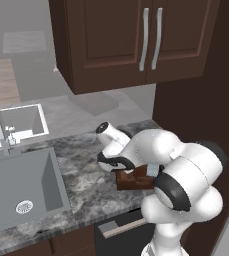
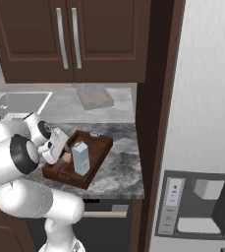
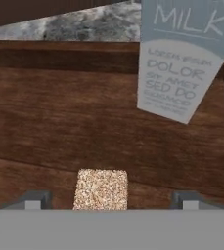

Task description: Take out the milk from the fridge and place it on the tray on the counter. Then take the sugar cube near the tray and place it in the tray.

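The milk (image 2: 80,157), a pale blue-white carton, stands upright in the dark brown tray (image 2: 98,142) on the grey marble counter (image 2: 119,170). In the hand view the milk (image 3: 182,63) rises at the upper right over the tray floor (image 3: 59,117). The tan sugar cube (image 3: 101,189) lies on the tray floor between my fingertips (image 3: 33,200), which stand well apart from its sides. My gripper (image 3: 111,200) is open. From the right base view the gripper (image 2: 62,153) hangs low over the tray's left end, at the sugar cube (image 2: 66,157). The fridge (image 2: 207,123) is shut.
A grey sink (image 1: 21,185) with a tap (image 1: 1,125) lies left of the tray (image 1: 131,181). Dark wall cabinets (image 1: 136,35) hang above the counter (image 1: 86,170). A tall dark panel (image 2: 151,123) separates the counter from the fridge.
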Controlling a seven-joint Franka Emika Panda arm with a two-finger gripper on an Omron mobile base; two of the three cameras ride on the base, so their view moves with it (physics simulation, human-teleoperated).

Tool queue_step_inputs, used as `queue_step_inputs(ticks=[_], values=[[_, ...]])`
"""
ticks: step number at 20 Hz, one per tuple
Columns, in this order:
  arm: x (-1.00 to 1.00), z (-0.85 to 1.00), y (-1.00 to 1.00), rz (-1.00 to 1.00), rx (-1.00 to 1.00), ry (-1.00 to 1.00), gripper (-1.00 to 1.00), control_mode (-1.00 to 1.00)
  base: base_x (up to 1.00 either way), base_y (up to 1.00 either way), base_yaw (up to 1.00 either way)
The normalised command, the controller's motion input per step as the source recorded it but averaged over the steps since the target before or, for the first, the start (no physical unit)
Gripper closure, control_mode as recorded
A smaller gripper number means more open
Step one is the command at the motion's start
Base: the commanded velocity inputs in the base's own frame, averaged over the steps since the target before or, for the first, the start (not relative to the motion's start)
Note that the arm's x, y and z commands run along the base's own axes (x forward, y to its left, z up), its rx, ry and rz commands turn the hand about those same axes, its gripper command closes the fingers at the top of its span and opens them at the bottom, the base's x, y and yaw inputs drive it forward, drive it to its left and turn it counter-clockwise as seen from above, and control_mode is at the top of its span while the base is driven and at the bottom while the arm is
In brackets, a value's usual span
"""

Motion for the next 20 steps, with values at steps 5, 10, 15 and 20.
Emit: queue_step_inputs(ticks=[5,10,15,20], values=[[-0.52,0.67,0.0,-0.01,0.0,-0.14,-1.0,-1.0,0.0,0.0,0.0],[-0.84,0.6,0.07,0.0,0.0,-0.17,-1.0,-1.0,0.0,0.0,0.0],[-0.68,0.7,0.1,-0.04,-0.02,-0.09,-1.0,-1.0,0.0,0.0,0.0],[-0.79,1.0,0.01,-0.01,-0.03,-0.21,-1.0,-1.0,0.0,0.0,0.0]])
